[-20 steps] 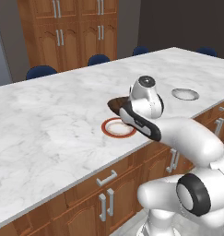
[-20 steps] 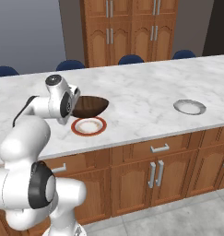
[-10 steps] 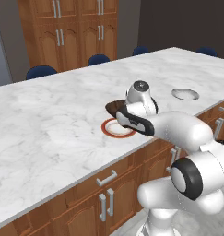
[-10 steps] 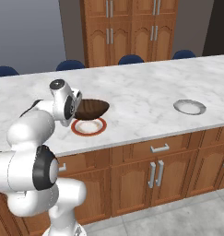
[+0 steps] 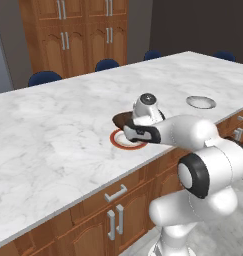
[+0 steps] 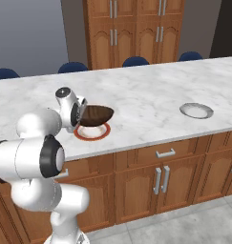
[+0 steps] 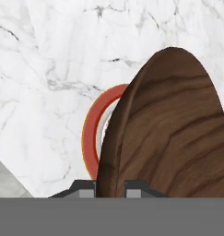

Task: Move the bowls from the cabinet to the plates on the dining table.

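Note:
My gripper (image 6: 82, 116) is shut on the rim of the dark brown wood-grained bowl (image 6: 97, 115), holding it tilted just above the white plate with the red-brown rim (image 6: 91, 133) on the dining table (image 6: 151, 95). From the left side the bowl (image 5: 121, 120) hangs over the far edge of that plate (image 5: 124, 142), with the gripper (image 5: 134, 129) at its near side. In the hand view the bowl (image 7: 173, 129) stands on edge between the gripper (image 7: 110, 186) fingertips, with the plate's rim (image 7: 89, 133) behind it. The pale grey plate (image 6: 196, 110) lies to the right.
Blue chairs (image 6: 135, 61) stand along the table's far side, with tall wooden cupboards (image 6: 136, 28) behind them. Drawers and doors with silver handles (image 6: 165, 153) run under the table's near edge. Bare marble (image 5: 53, 130) spreads to the left of the plates.
The gripper has come down and slightly toward the table's near edge with the bowl, bringing it close over the red-rimmed plate. The elbow has swung higher.

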Robot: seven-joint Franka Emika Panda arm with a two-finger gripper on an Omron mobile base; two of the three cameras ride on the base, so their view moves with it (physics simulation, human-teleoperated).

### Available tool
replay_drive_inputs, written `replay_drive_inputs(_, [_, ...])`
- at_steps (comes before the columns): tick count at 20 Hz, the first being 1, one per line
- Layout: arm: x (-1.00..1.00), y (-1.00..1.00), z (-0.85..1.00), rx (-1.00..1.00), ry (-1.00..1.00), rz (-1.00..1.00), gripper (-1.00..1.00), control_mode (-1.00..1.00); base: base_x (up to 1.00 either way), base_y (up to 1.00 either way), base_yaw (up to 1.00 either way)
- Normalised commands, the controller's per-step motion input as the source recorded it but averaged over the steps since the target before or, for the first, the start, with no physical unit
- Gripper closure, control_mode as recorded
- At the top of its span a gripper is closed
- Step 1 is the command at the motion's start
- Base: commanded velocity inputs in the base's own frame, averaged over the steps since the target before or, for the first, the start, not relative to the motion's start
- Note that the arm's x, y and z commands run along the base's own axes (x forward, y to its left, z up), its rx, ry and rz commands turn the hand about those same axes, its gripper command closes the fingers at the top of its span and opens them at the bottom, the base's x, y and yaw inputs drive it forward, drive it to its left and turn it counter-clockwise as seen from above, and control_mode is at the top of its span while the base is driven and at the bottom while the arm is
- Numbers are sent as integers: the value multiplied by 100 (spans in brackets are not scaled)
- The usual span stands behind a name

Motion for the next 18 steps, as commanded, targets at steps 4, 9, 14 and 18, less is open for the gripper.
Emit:
replay_drive_inputs(4, [28, 1, -28, 0, 0, 0, 100, -100, 0, 0, 0])
replay_drive_inputs(9, [24, 3, -29, -1, 0, 0, 100, -100, 0, 0, 0])
replay_drive_inputs(14, [23, 6, -29, -1, 0, 0, 100, -100, 0, 0, 0])
replay_drive_inputs(18, [19, 6, -23, -1, 0, 0, 100, -100, 0, 0, 0])
